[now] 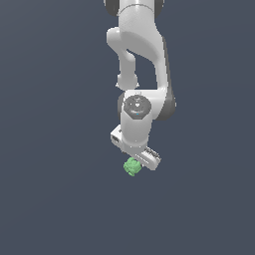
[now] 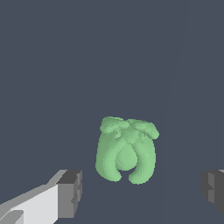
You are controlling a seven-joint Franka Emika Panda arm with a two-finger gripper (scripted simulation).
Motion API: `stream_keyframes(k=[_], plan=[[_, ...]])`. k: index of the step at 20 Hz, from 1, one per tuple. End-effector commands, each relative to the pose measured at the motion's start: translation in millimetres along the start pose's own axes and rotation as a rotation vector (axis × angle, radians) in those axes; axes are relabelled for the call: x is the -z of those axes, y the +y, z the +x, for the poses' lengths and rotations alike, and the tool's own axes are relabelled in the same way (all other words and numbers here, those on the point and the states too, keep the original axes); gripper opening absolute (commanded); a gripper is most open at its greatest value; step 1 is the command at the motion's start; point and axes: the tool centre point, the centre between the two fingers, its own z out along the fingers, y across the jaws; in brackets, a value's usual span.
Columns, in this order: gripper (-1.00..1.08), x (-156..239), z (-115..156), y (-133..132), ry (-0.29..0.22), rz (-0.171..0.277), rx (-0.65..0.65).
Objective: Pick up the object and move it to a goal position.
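Bare grey ground; end effector (image 2: 140, 192) spread around blob (image 2: 126, 148).

Object (image 2: 126, 151): I see plain light green all over, no pattern, darker shading in its folds.
Gripper (image 2: 140, 192): I read white body, dark grey fingertips (image 2: 70, 192).
Arm (image 1: 142, 60): white shells, dark grey joint bands.
Ground (image 1: 50, 149): flat dark slate blue, unpatterned.

This is a bare simulated scene, not any real room: a flat, uniform slate-blue surface fills both views edge to edge, with no walls or furniture. A smooth white robot arm (image 1: 142, 60) and a lumpy light-green blob (image 2: 126, 149) are rendered with plain, untextured shading.
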Motion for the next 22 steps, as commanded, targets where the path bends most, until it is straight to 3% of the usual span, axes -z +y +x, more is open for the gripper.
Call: stream_keyframes(k=[1, 15, 22], plan=[[1.00, -6, 2, -2, -0.001, -0.002, -0.044], [1.00, -20, 6, -4, -0.003, -0.006, -0.111], [1.00, -53, 5, -3, -0.002, -0.006, -0.114]])
